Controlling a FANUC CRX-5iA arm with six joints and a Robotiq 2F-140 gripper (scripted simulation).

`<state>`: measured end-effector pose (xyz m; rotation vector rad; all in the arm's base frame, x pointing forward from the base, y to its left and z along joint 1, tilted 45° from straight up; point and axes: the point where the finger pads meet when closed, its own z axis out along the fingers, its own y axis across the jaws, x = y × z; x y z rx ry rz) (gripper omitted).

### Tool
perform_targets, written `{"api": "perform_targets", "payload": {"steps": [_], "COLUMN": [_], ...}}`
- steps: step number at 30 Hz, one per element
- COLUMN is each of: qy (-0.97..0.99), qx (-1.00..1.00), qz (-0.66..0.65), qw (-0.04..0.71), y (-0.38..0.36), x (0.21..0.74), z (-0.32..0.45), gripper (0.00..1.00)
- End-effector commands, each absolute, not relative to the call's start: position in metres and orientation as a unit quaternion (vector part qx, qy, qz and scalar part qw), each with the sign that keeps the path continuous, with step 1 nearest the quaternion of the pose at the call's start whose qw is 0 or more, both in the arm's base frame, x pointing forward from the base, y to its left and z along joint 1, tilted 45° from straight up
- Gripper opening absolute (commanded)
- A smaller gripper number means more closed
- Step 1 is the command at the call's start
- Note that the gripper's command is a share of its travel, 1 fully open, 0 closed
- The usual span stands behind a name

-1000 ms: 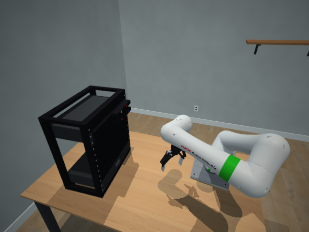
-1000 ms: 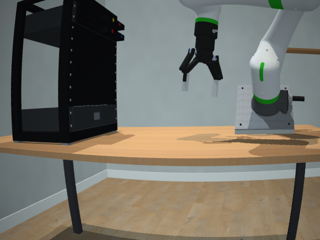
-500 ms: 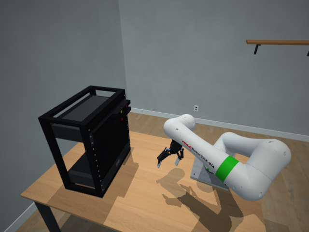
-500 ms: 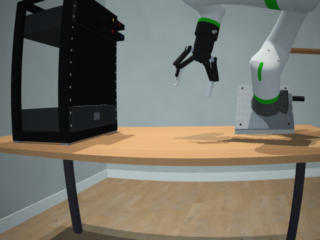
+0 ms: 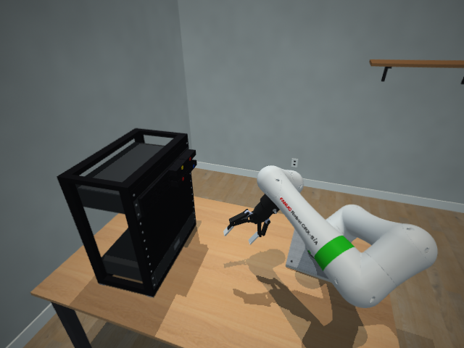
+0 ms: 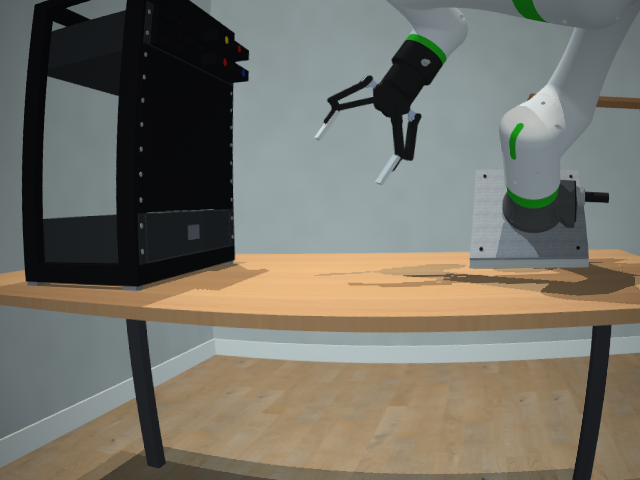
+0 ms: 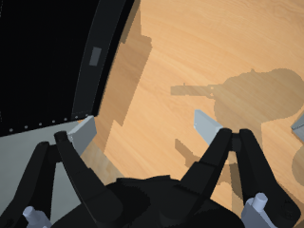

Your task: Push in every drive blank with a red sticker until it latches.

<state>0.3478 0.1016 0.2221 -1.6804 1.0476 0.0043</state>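
The black open-frame rack (image 5: 130, 209) stands on the left part of the wooden table and also shows in the exterior view (image 6: 134, 144). Near its top front corner are drive blanks with small stickers: one red (image 6: 238, 49) on a blank that sticks out, another red (image 6: 224, 62) set further back, a yellow one (image 6: 226, 39) and a blue one (image 6: 243, 73) on a blank that sticks out. My gripper (image 6: 354, 153) (image 5: 240, 233) is open and empty. It hangs in the air to the right of the rack front, below the blanks and apart from them. The wrist view shows its fingers above the table, with the rack's lower front at upper left.
The arm's grey base plate (image 6: 529, 222) sits on the right of the table. A wooden wall shelf (image 5: 415, 63) hangs at the far right. The rack stands close to the table's left edge. A dark panel (image 6: 188, 232) closes the rack's lower front.
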Motion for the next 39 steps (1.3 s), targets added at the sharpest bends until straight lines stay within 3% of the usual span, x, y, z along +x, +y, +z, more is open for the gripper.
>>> {"api": "perform_targets", "payload": {"steps": [1, 19, 39], "qy": [0.474, 0.566, 0.589], "qx": [-0.659, -0.444, -0.316], "qz": [-0.023, -0.146, -0.225], "qw": [0.583, 0.679, 0.709], "y": [0.084, -0.045, -0.145], "x": [0.374, 0.449, 0.458], "z": [0.236, 0.303, 0.34], "gripper": [1.0, 1.0, 1.0]}}
